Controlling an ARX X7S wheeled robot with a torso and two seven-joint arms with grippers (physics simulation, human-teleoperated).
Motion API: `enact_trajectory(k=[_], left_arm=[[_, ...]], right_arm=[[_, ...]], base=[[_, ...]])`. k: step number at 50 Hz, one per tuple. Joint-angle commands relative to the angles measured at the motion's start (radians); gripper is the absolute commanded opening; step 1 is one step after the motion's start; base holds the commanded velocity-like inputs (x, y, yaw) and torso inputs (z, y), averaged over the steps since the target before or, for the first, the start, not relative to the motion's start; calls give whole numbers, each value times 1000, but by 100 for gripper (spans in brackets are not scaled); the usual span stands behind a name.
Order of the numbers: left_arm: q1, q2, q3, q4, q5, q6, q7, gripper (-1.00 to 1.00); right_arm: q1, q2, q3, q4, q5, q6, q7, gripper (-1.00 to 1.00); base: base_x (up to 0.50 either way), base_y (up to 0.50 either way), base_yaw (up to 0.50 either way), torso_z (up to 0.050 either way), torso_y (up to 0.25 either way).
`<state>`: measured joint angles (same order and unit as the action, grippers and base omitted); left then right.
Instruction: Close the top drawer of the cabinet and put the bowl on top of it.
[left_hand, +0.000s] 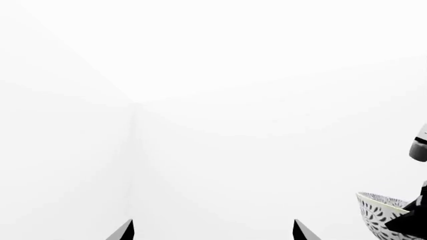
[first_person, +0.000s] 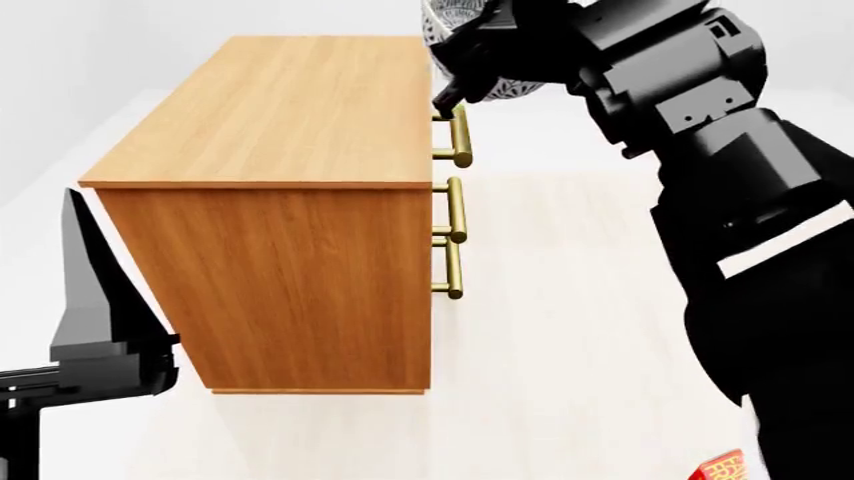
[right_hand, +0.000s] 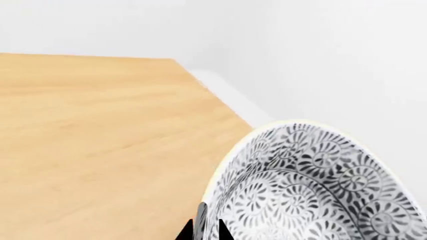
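Note:
In the head view the honey-brown cabinet (first_person: 280, 120) stands before me with its front facing right. The top drawer, marked by its brass handle (first_person: 462, 135), looks flush with the two below it. My right gripper (right_hand: 207, 231) is shut on the rim of the patterned white bowl (right_hand: 307, 185). It holds the bowl (first_person: 445, 22) tilted in the air, above the cabinet's front top edge and not touching the wooden top (right_hand: 100, 150). My left gripper (left_hand: 213, 229) is open and empty, low beside the cabinet's near left corner, facing a white wall. The bowl (left_hand: 381, 212) shows at that view's edge.
The middle drawer handle (first_person: 455, 210) and bottom drawer handle (first_person: 453, 268) jut out to the right of the cabinet. My right arm (first_person: 747, 200) fills the space right of them. A small red packet (first_person: 727, 468) lies on the pale floor at the lower right.

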<state>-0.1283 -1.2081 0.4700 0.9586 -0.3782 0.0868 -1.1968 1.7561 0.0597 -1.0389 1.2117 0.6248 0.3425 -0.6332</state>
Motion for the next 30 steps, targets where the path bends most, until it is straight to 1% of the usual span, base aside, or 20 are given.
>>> enact_trajectory(k=[1,7,13,21,30], left_arm=[[1,6,0,-6,2,2,6,100],[1,9,1,-7,5,2,9,100],[9,9,1,-12,11,10,9,100],[10,5,-2,-3,7,5,5,100],[13,-1,-9,-1,3,7,2,100]], right_arm=[[25,-60,-191,54,233,-101,-40,-100],[42,-60,-323,24,402,-139,-28,-100],[55,-60,-407,-4,499,-168,-26,-100],[68,-60,-459,-48,570,-190,-32,-100],[64,-60,-487,-95,607,-199,-38,-100]], base=[[0,0,0,0,0],[0,0,0,0,0],[0,0,0,0,0],[0,0,0,0,1],[0,0,0,0,0]])
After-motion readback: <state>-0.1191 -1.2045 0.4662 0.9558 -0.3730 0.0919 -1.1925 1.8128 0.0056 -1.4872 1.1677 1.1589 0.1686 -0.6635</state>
